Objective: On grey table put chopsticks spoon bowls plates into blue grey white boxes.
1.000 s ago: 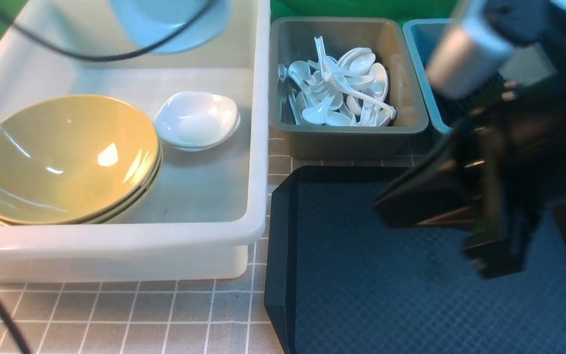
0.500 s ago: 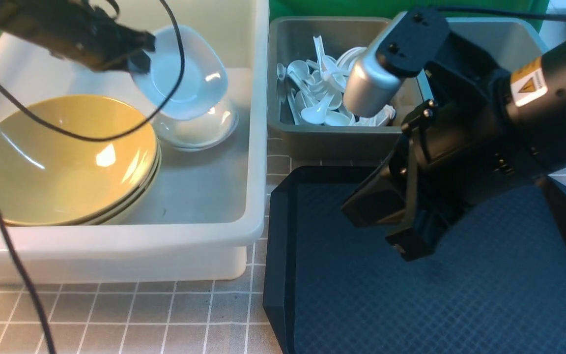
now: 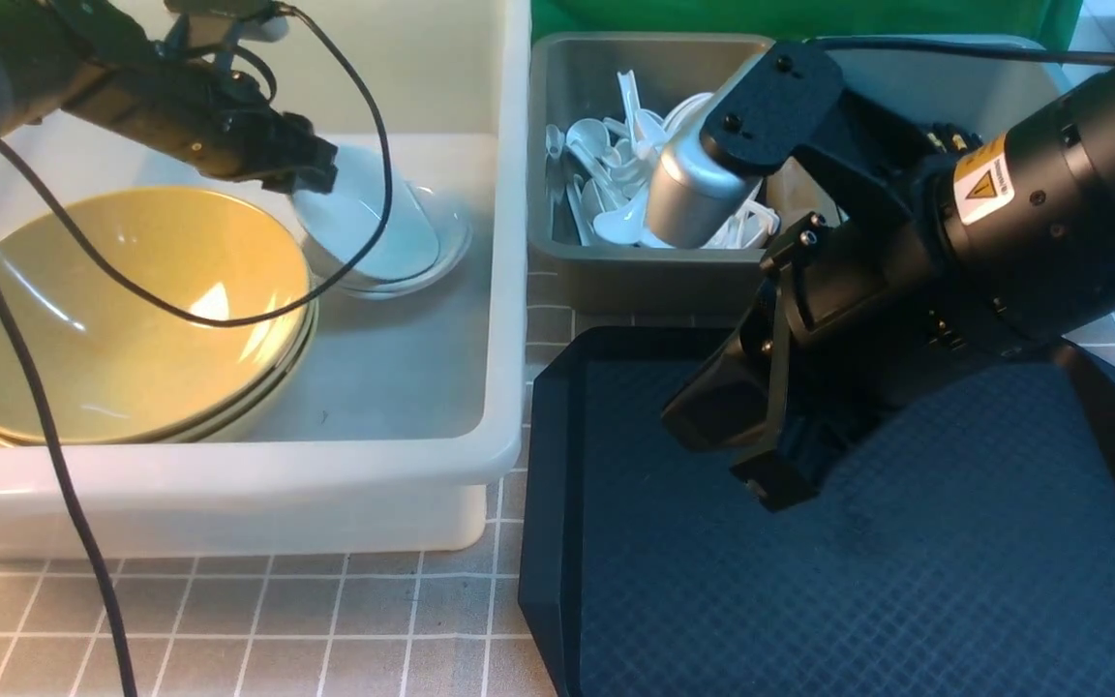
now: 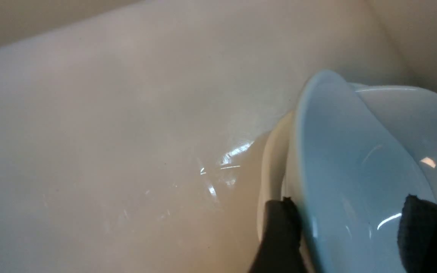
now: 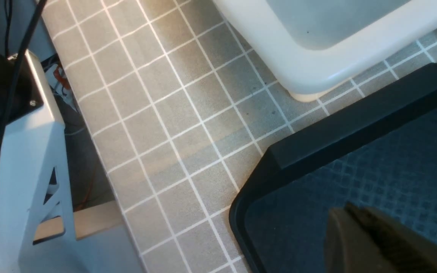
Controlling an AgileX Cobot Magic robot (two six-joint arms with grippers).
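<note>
The small shiny white plate (image 3: 364,227) leans on the other white plates (image 3: 446,244) inside the big milky plastic box (image 3: 509,290). My left hand (image 3: 316,179) is loose, fingers (image 4: 279,235) wide around its rim. My right hand (image 5: 355,231) is squeezed tight, empty, above the black tray (image 3: 557,484).

A black tray (image 3: 906,581) with a diamond-textured floor lies directly beneath the right claw (image 3: 722,455), one rounded corner near its tip. Far ahead of the claw rises a green backdrop (image 3: 712,15). Well apart from it, past the table edge, stands a white metal frame (image 5: 40,170).
</note>
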